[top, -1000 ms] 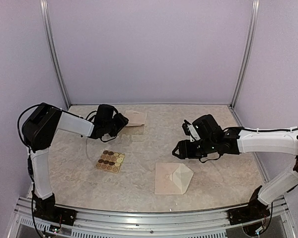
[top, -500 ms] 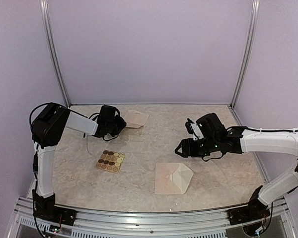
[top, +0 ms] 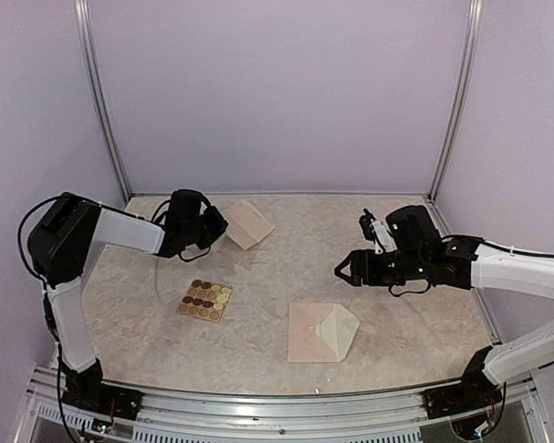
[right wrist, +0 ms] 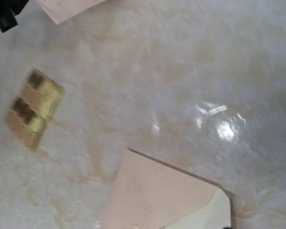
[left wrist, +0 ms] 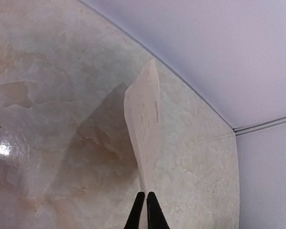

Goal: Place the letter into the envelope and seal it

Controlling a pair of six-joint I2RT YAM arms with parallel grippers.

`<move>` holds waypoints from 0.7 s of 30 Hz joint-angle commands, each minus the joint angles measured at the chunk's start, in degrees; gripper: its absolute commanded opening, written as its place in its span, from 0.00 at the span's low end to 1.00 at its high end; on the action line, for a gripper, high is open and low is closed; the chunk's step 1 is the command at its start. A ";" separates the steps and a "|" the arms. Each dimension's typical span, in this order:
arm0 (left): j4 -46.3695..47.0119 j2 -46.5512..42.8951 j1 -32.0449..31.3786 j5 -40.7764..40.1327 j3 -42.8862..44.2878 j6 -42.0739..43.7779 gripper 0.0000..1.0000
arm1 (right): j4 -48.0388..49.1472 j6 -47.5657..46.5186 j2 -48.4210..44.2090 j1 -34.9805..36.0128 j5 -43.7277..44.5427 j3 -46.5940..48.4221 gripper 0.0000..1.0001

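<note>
1. Left gripper [left wrist: 146, 210], lower centre of the wrist view: clenched on the bottom edge of the letter [left wrist: 144, 119], which stands tilted off the table [top: 397, 217]. I judge the bite thin, so the sheet could slip out or swing in a carry.
2. Letter, upper left of the overhead view: well apart from the envelope [top: 307, 334], which lies at lower centre, flap open and pointing right. Over a long carry, a limp sheet has room to fold or flutter.
3. Stickers [top: 205, 300], left of centre: just off the straight route. A low, wide pass could drag the letter across them.
4. Right gripper [top: 344, 270], right of centre: jaws parted and empty, hovering up and right of the envelope. Nothing pins the envelope. I expect it to skid if the letter pushes at its mouth.
5. Envelope mouth: I cannot tell whether the pocket gapes. If it lies flat, the letter may ride over it rather than in.
</note>
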 commanded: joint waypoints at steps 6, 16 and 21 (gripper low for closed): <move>-15.80 -26.78 -15.51 5.29 -2.57 29.13 0.00 | 7.01 -7.13 -16.38 -0.71 -7.92 -3.98 0.87; -17.60 -44.11 -33.45 10.47 -10.50 30.42 0.00 | 8.79 -7.86 -26.06 -0.70 -12.21 -6.48 1.00; -17.22 -48.04 -39.02 8.91 -11.38 29.60 0.00 | 9.58 -7.19 -25.78 -0.65 -17.48 -7.79 1.00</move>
